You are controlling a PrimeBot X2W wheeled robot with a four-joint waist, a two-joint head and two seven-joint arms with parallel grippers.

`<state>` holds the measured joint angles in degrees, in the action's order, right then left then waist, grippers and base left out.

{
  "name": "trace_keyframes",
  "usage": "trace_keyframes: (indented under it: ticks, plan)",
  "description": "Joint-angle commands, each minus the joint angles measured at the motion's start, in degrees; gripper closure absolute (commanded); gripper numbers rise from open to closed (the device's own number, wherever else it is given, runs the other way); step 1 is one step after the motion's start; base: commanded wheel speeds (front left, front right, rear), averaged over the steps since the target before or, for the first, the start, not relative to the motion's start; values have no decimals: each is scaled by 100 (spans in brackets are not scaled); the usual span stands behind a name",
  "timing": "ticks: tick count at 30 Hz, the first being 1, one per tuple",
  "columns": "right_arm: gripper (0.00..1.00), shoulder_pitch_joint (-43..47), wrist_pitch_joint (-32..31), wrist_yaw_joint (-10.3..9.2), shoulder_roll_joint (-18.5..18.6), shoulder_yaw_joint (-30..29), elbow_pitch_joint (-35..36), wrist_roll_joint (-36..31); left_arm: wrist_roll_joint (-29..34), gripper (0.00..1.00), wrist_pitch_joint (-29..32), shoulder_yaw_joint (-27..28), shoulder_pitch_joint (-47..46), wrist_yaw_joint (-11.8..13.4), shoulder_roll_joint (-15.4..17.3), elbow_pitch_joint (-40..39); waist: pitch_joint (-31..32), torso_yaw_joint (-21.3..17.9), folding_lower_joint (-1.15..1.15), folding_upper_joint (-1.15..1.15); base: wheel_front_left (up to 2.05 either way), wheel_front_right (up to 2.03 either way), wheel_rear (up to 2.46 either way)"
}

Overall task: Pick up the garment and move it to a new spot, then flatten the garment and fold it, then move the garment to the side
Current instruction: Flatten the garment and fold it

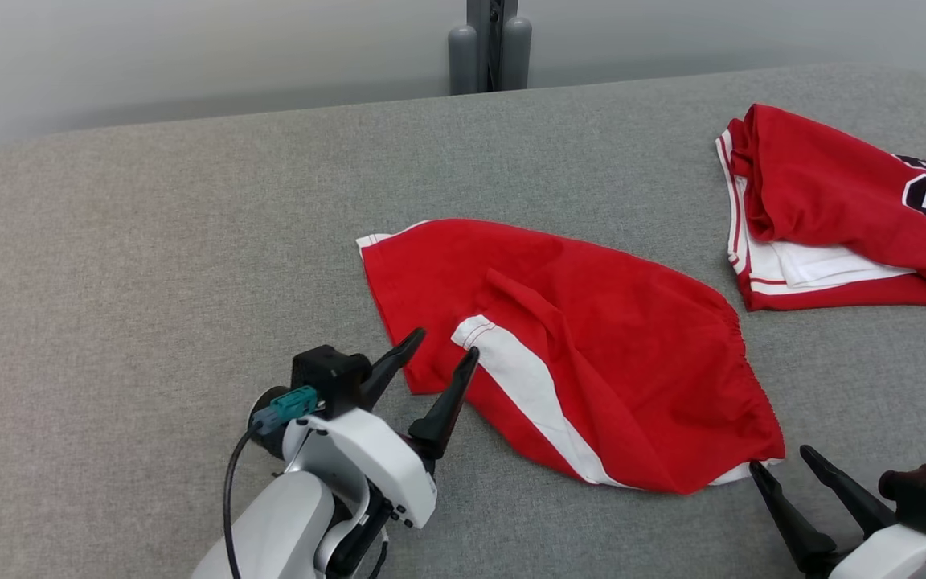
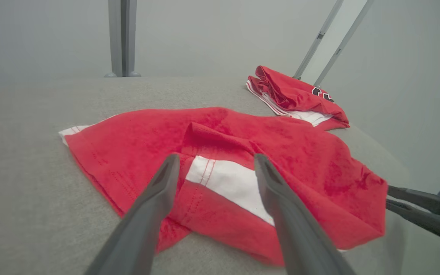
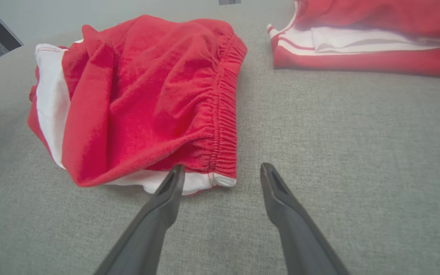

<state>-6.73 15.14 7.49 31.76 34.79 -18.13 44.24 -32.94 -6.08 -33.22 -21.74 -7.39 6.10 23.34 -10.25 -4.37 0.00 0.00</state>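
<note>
Red shorts with a white side stripe (image 1: 592, 354) lie rumpled on the grey surface, waistband toward the right (image 3: 224, 126). My left gripper (image 1: 445, 344) is open at the shorts' near-left hem, its fingers straddling the white stripe's end (image 2: 220, 179). My right gripper (image 1: 780, 460) is open at the waistband's near corner (image 3: 212, 179), its left fingertip touching the white edge; nothing is held. From the left wrist, the right gripper (image 2: 390, 196) shows at the shorts' right end.
A second red garment with white trim and a black number (image 1: 841, 209) lies folded at the far right, also in the right wrist view (image 3: 365, 42). A grey post (image 1: 489, 48) stands behind the padded grey table (image 1: 149, 281).
</note>
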Motion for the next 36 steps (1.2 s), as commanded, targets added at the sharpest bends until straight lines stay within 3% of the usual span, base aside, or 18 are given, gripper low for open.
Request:
trace_keyframes:
  ticks: [1, 19, 30, 31, 32, 33, 34, 35, 36]
  plan:
    - [0, -100, 1, 2, 3, -3, -33, 20, -49, 0, -10, -12, -123, -9, 12, 12, -31, 10, 0, 0, 0, 0, 0]
    - [0, -875, 1, 2, -161, 806, -386, 204, -1268, 0, 428, -1211, -1211, -13, 361, 654, -395, -125, 0, 0, 0, 0, 0]
    - [0, -1064, 1, 2, -218, 1008, -387, 208, -1905, 0, 188, -2072, -1737, -13, 558, 950, -511, -225, 0, 0, 0, 0, 0]
    - [11, -1064, 1, 2, -225, 1007, -391, 212, -1933, 5, 143, -2130, -1769, -13, 567, 950, -512, -222, 0, 0, 0, 0, 0]
    - [33, -1063, 1, 2, -234, 1008, -399, 213, -1970, 14, 101, -2181, -1797, -13, 582, 959, -511, -218, 0, 0, 0, 0, 0]
    - [57, -1065, 1, 2, -244, 1010, -401, 219, -2009, 31, 61, -2232, -1815, -13, 598, 972, -509, -212, 0, 0, 0, 0, 0]
    - [71, -1068, 1, 2, -249, 1013, -404, 225, -2036, 50, 26, -2283, -1837, -13, 615, 995, -506, -205, 0, 0, 0, 0, 0]
    - [87, -1072, 1, 2, -251, 1013, -407, 228, -2076, 60, -1, -2327, -1865, -13, 623, 1013, -501, -196, 0, 0, 0, 0, 0]
    - [100, -1076, 1, 2, -259, 1016, -409, 230, -2145, 100, -51, -2420, -1911, -13, 627, 1038, -492, -179, 0, 0, 0, 0, 0]
